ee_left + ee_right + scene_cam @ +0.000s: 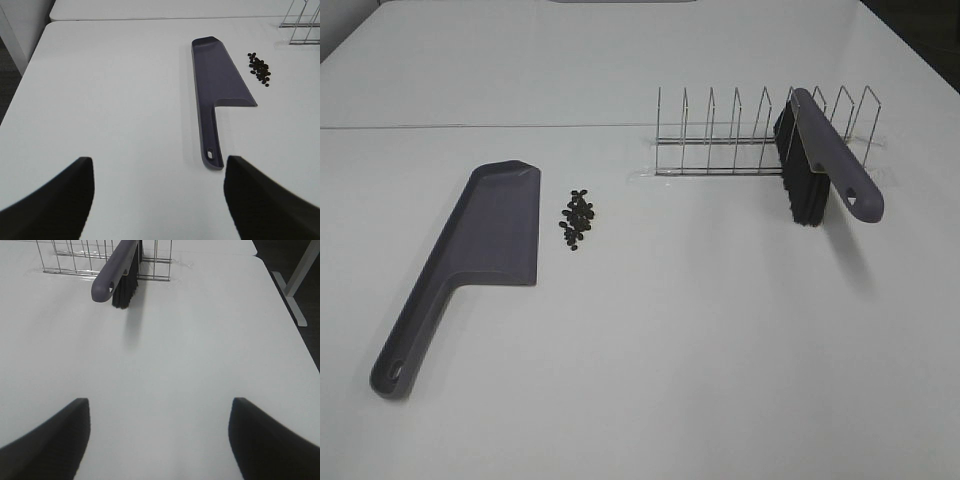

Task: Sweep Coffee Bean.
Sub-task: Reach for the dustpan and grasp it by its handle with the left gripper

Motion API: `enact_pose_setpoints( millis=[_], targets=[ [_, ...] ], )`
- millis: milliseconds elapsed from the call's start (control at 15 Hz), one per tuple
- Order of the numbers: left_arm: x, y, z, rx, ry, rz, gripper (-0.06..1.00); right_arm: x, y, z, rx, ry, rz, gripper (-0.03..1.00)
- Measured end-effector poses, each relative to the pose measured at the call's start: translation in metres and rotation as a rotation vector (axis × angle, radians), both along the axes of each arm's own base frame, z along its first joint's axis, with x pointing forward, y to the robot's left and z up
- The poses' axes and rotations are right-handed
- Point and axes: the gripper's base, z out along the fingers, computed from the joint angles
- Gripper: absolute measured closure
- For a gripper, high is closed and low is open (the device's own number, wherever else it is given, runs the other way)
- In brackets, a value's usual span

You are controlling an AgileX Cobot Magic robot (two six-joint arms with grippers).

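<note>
Coffee bean: loose small cluster on table, just beside dustpan's long edge near its wide end; well apart from rack.
Dustpan: purple-grey, flat on table, handle toward near edge.
Brush: black bristles down, propped in wire rack, handle end sticking out in front.
L fingers: spread wide, nothing btwn them, high above table, not touching.
R fingers: spread wide, nothing held, over bare table, well apart from brush.
</note>
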Motion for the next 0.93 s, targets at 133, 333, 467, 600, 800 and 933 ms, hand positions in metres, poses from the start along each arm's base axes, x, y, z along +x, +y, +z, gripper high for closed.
enact_pose_setpoints(
  millis=[133,333,467,600,800,933],
  targets=[
    [0.0000,0.0000,0.0000,0.000,0.000,0.000,0.25,0.0000,0.0000,0.0000,0.000,0.000,0.000,0.22],
    [0.0000,0.0000,0.0000,0.000,0.000,0.000,0.25,0.0000,0.0000,0.0000,0.000,0.000,0.000,0.22],
    [0.0000,0.0000,0.0000,0.000,0.000,0.000,0.25,0.0000,0.0000,0.0000,0.000,0.000,0.000,0.22],
    [0.0000,0.0000,0.0000,0.000,0.000,0.000,0.25,0.0000,0.0000,0.0000,0.000,0.000,0.000,0.22],
    [0.0000,0.0000,0.0000,0.000,0.000,0.000,0.25,0.0000,0.0000,0.0000,0.000,0.000,0.000,0.22],
    [0.0000,0.0000,0.0000,0.000,0.000,0.000,0.25,0.0000,0.0000,0.0000,0.000,0.000,0.000,0.22]
  ],
)
